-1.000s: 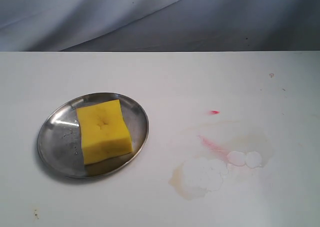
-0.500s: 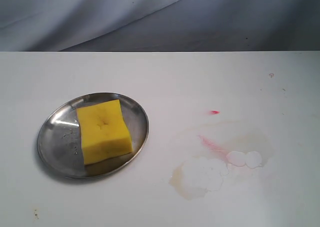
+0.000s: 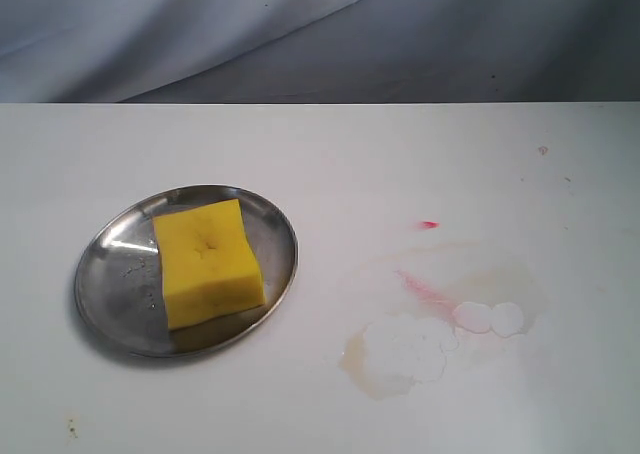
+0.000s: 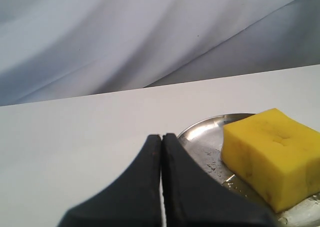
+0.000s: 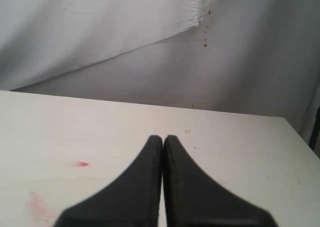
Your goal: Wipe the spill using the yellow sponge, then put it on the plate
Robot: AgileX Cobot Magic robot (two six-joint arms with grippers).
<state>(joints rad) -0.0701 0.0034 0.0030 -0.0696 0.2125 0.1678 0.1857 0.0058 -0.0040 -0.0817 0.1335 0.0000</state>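
Observation:
The yellow sponge [image 3: 208, 262] lies on the steel plate [image 3: 115, 284] at the left of the table; the left wrist view shows the sponge [image 4: 272, 154] on the plate [image 4: 207, 139] too. A pale watery smear with tan edges, the spill [image 3: 400, 354], spreads at the lower right, with two round blobs beside it. Neither arm shows in the exterior view. My left gripper [image 4: 162, 136] is shut with nothing in it, a short way from the plate's rim. The right gripper [image 5: 163, 137] is likewise shut and holds nothing, above bare table.
Thin pink-red streaks [image 3: 425, 290] and a small red mark [image 3: 429, 224] lie above the spill; the red mark [image 5: 81, 163] also shows in the right wrist view. Grey-white cloth [image 3: 300, 34] hangs behind the table's far edge.

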